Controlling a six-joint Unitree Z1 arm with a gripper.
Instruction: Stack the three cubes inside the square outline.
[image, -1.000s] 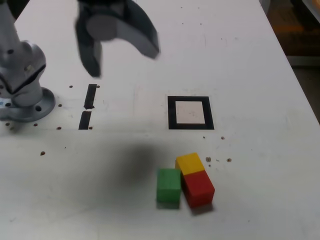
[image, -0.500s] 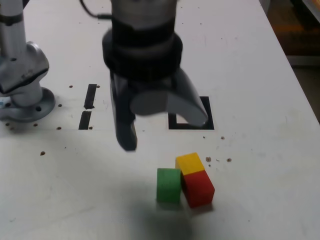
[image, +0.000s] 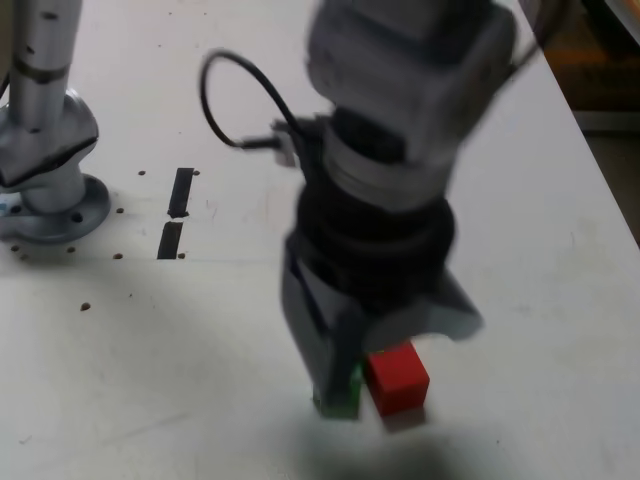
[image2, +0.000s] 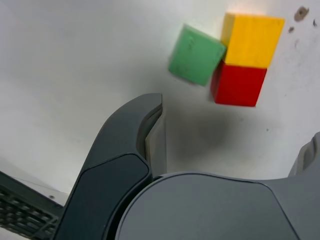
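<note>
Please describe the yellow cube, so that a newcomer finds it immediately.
Beyond the open gripper, three small cubes sit grouped on the white table. The yellow cube lies against the red one; its colour distinguishes it from red and green.

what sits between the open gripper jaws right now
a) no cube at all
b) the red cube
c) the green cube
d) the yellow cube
A: in the wrist view the jaws of the gripper stand wide apart with only bare table between them, and the green cube, red cube and yellow cube all lie beyond the fingertips.
</note>
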